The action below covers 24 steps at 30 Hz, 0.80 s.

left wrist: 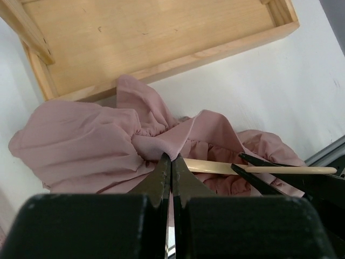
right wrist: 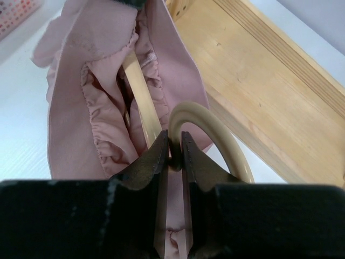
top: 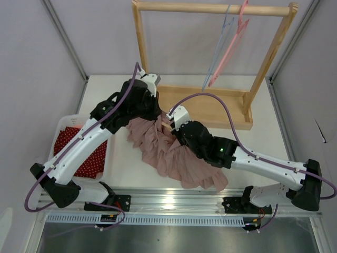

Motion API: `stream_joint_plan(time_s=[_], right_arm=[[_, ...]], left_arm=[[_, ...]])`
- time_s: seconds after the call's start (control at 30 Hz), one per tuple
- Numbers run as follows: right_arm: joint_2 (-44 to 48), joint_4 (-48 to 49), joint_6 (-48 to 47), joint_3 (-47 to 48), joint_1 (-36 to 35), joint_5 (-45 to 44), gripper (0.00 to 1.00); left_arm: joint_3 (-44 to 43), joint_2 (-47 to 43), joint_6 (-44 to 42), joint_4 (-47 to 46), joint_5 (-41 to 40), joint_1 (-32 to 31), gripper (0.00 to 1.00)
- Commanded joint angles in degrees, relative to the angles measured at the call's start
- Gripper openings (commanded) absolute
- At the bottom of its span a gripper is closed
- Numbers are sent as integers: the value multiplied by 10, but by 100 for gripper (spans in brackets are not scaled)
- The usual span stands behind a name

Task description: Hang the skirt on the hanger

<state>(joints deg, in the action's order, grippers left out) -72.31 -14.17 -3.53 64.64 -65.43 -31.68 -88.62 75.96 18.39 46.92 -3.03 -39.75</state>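
Observation:
A dusty pink skirt (top: 168,153) is held up by its waist above the white table in front of the wooden rack. My left gripper (left wrist: 171,161) is shut on a fold of the skirt's (left wrist: 81,140) gathered waistband. My right gripper (right wrist: 173,147) is shut on the neck of a cream hanger (right wrist: 141,91), just below its curved hook (right wrist: 215,129). The hanger's arm runs into the skirt's (right wrist: 75,97) waist opening. In the left wrist view the hanger (left wrist: 291,170) lies across the fabric with my right gripper's fingers (left wrist: 259,162) around it. In the top view the hanger (top: 166,125) barely shows between both grippers.
A wooden garment rack (top: 210,108) with a tray base stands at the back, with a blue hanger (top: 218,47) and a pink hanger (top: 231,42) on its rail. A white basket (top: 68,124) with red dotted cloth (top: 89,158) sits at the left.

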Motion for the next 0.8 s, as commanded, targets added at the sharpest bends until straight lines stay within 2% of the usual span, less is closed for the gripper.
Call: stream_joint_plan(time_s=[0.0,0.13,0.3,0.4,0.5,0.6,0.7,0.77], right_arm=[[0,42,-8,30,10,30,0],[-26,62,15,-9,24,60,0],[-3,36,-16,71,7,51,0],[21,34,-22,92,0,57,0],[24,63,-1,41,16,74,0],[2,89,19,0,22,90,0],[6,86,13,15,6,72,0],[19,70,-2,32,5,69,0]], left_arm=[[-3,-23,-2,-15,-2,-14,0],[7,-26,-7,-14,3,-15,0],[34,-27,-9,-24,14,-16,0],[20,-34,-20,-17,21,-16,4],[-1,-33,-34,2,26,-16,9],[-3,-30,-41,9,26,-16,21],[-2,-32,-45,6,50,-16,38],[-9,-37,-46,4,56,-16,41]])
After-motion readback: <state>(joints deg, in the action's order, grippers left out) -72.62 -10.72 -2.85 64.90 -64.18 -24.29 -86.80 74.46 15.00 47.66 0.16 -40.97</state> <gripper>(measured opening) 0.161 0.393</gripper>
